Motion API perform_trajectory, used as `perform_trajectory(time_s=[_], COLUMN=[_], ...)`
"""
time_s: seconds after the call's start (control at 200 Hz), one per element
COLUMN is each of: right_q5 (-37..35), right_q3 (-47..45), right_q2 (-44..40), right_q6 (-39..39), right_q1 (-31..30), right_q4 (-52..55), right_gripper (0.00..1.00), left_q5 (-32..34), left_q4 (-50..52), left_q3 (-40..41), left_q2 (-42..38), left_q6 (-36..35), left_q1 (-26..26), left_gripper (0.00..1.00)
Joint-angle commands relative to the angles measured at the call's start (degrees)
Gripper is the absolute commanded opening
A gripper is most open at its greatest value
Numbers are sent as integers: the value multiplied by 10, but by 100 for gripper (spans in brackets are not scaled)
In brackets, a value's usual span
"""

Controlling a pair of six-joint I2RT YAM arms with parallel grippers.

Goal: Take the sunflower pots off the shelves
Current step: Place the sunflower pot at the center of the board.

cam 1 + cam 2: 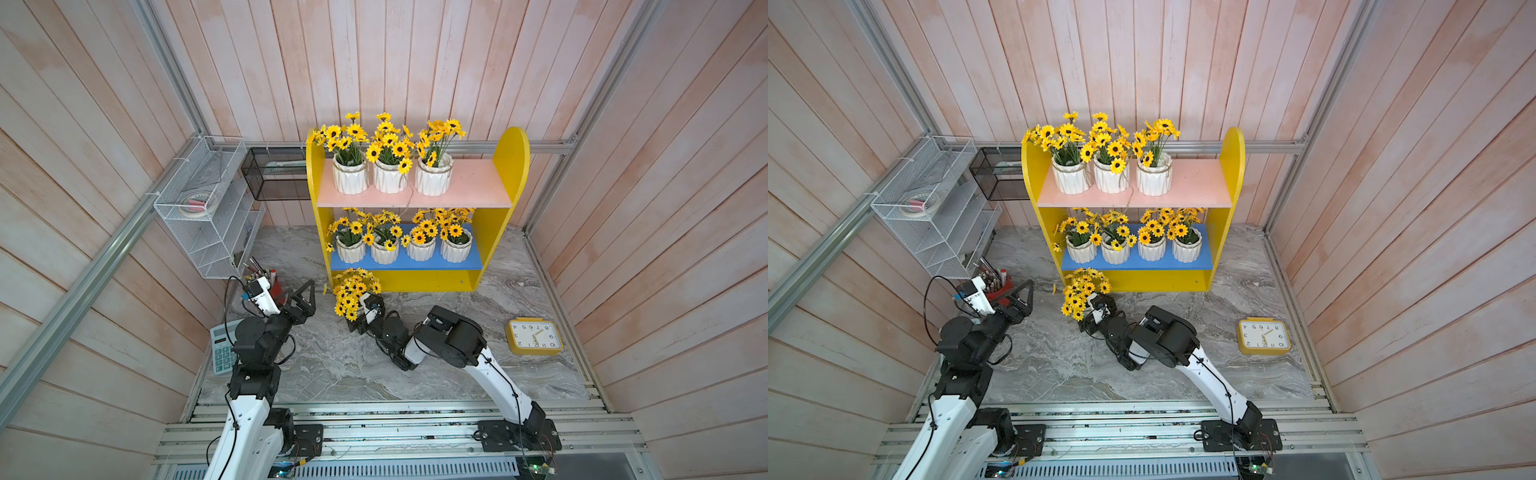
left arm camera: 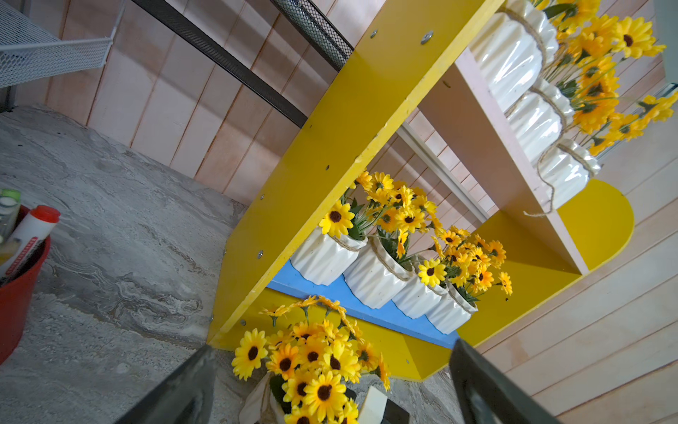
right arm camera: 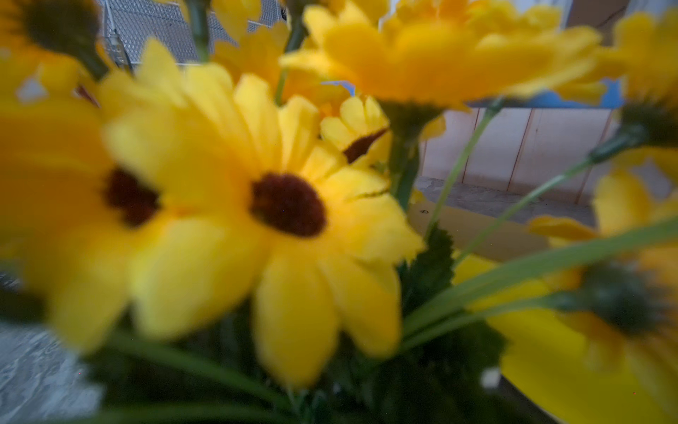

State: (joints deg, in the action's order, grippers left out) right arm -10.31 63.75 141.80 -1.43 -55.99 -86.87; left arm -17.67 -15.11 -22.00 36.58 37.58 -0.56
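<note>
Grey marbled tabletop carries the yellow wooden shelves at centre frame, against the back wall. A white wire rack and a black mesh basket hang to the left of the unit. A yellow square clock lies at lower right and a pale green calculator at lower left (partly under the left arm).

Seven white ribbed ceramic sunflower pots stand shelved, upright, blooms up. Three crowd the left end of the pink upper board. Four sit across the blue lower board, their blooms reaching the pink board's underside.

The eighth sunflower pot is off the shelves, before the unit's left foot, tilted with its blooms toward frame left. The right gripper has its jaws set wide about this pot's body, clamped on it. The left gripper is fully spread and empty, just beside the red pen cup.
</note>
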Motion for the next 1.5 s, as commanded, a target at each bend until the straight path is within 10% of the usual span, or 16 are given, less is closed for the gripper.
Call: perform_trajectory(time_s=[0.0,0.12,0.995,1.295,1.495], right_q5=[1,-15,-35,-112,-157], right_q3=[12,5,-245,-393,-406], right_q2=[11,2,-126,-327,-563], right_q6=[5,7,-32,-32,-11], right_q1=[-4,-7,-27,-64,-64], right_q4=[-20,-4,-121,-70,184], right_gripper=[55,98,98,98,98], left_q5=[4,-1,-38,-59,-92], left_q4=[-17,-16,24,57,76], left_q3=[7,5,-7,-65,-150], left_q2=[-2,3,-28,-9,35], left_q6=[2,4,26,-2,-36], left_q1=[3,3,3,5,6], left_gripper=[100,100,100,100,100])
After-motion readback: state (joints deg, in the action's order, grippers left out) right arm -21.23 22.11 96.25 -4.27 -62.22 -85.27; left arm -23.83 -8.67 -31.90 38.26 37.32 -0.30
